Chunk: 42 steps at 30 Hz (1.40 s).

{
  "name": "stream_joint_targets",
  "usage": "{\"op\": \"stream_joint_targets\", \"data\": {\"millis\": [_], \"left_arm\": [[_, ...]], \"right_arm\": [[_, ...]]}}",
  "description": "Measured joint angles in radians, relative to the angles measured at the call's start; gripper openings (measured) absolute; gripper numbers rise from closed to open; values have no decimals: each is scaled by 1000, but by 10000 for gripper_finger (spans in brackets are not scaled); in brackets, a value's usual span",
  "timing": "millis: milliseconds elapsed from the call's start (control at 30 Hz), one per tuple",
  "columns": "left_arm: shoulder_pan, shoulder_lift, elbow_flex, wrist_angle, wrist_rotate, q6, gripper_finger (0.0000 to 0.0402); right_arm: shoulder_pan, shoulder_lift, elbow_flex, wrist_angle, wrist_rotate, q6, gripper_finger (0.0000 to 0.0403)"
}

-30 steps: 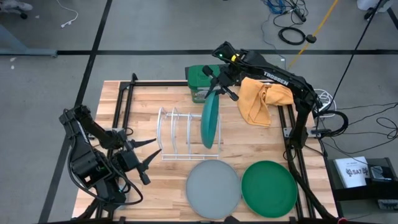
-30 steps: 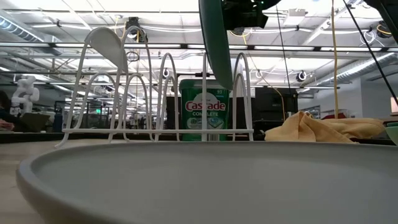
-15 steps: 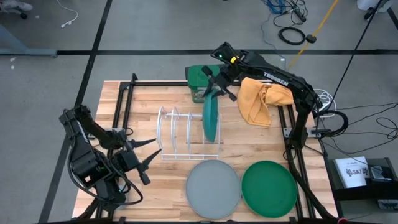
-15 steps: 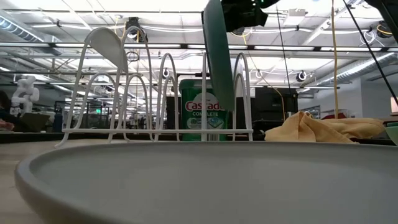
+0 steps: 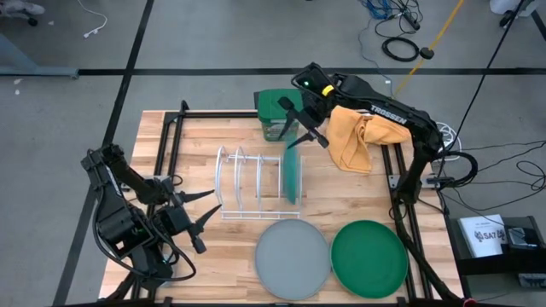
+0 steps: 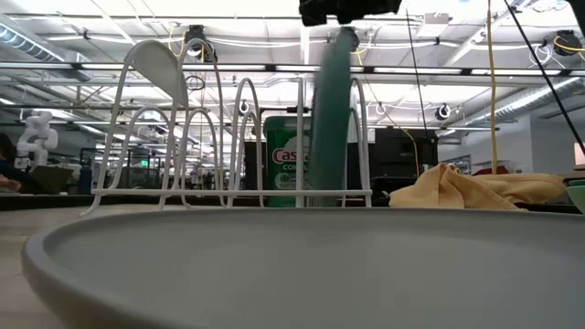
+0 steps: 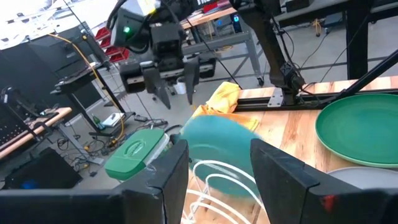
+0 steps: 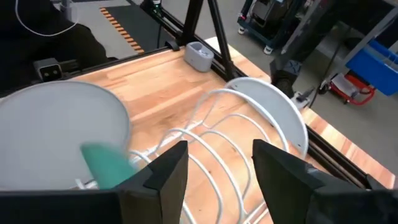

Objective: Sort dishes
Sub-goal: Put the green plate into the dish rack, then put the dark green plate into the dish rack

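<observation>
The teal plate (image 5: 292, 176) stands on edge in the white wire rack (image 5: 252, 184), in a slot at its right end, its lower rim between the wire hoops (image 6: 327, 119). My right gripper (image 5: 300, 128) hangs open just above its top rim, clear of it (image 7: 171, 87). The light grey plate (image 5: 293, 258) and the green plate (image 5: 368, 257) lie flat at the table's near edge. My left gripper (image 5: 205, 220) waits open at the near left.
A green tub (image 5: 277, 111) stands behind the rack at the far edge. A yellow cloth (image 5: 358, 136) is heaped at the far right. The rack's left slots are free of plates, and a white rounded piece (image 8: 273, 112) stands at the rack's left end.
My right gripper has opened and let go of the teal plate. The plate, held tilted above the rack before, has dropped down into the rack's right-end slot and now stands nearly upright.
</observation>
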<state>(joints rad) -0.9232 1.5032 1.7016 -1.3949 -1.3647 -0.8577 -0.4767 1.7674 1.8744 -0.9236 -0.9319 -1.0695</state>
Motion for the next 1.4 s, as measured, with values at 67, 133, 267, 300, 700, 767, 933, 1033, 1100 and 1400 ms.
{"op": "stream_joint_targets", "data": {"millis": [67,133,267,300,700,767,933,1033,1100,1400], "left_arm": [[0,0,0,0,0,0,173],[0,0,0,0,0,0,173],[0,0,0,0,0,1,173],[0,0,0,-1,0,2,173],[55,0,0,-2,0,35,173],[79,0,0,-2,14,35,173],[170,0,0,43,129,125,173],[233,0,0,156,213,275,173],[269,0,0,256,278,410,173],[399,0,0,643,576,870,173]], "right_arm": [[18,-18,0,-10,30,13,176],[37,-40,0,-30,69,15,175],[83,-95,0,-73,161,15,174],[97,-113,0,-82,188,16,174],[271,-327,0,-154,532,174,174],[308,-353,0,-183,604,215,174],[403,-401,0,-248,726,326,174],[454,-416,0,-282,778,400,174],[486,-418,0,-318,816,453,174],[619,-382,0,-530,862,755,174]]}}
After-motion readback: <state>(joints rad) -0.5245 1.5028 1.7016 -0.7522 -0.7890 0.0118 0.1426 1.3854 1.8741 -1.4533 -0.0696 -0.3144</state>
